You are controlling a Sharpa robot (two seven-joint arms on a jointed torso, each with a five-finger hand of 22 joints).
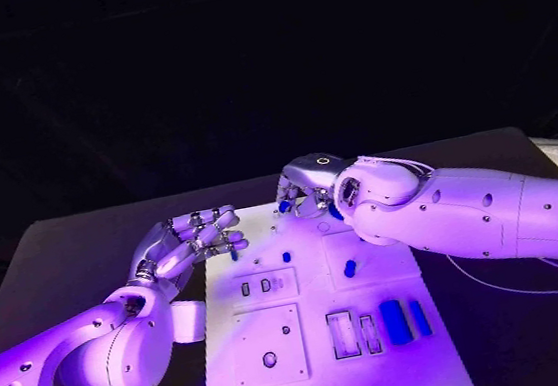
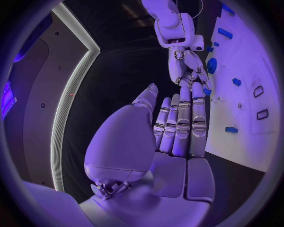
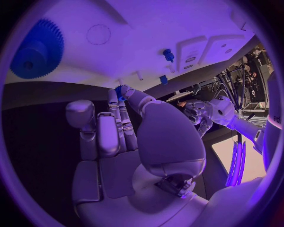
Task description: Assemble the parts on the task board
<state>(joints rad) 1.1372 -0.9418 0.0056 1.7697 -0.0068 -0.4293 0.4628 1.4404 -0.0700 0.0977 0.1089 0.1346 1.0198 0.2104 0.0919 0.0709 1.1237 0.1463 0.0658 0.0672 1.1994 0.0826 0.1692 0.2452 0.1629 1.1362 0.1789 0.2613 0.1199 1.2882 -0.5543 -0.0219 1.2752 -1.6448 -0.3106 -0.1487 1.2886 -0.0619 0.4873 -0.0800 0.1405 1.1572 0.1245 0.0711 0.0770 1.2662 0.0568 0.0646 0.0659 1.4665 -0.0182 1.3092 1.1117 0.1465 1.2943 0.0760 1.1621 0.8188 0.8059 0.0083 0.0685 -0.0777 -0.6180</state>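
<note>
Right robot hand (image 1: 311, 190) hovers over the task board's (image 1: 399, 375) far edge, pinching a small blue part (image 3: 122, 91) at its fingertips; left robot hand (image 1: 194, 244) waits at the board's left edge, fingers straight, holding nothing. You should lower the part squarely, judging alignment before release. Loose parts (image 1: 394, 321) lie near the board's right edge; open worktop (image 1: 84, 248) remains on both sides.

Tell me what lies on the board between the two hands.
In the head view, between left hand and right hand, a few small parts lie on the task board, one of them blue.
</note>
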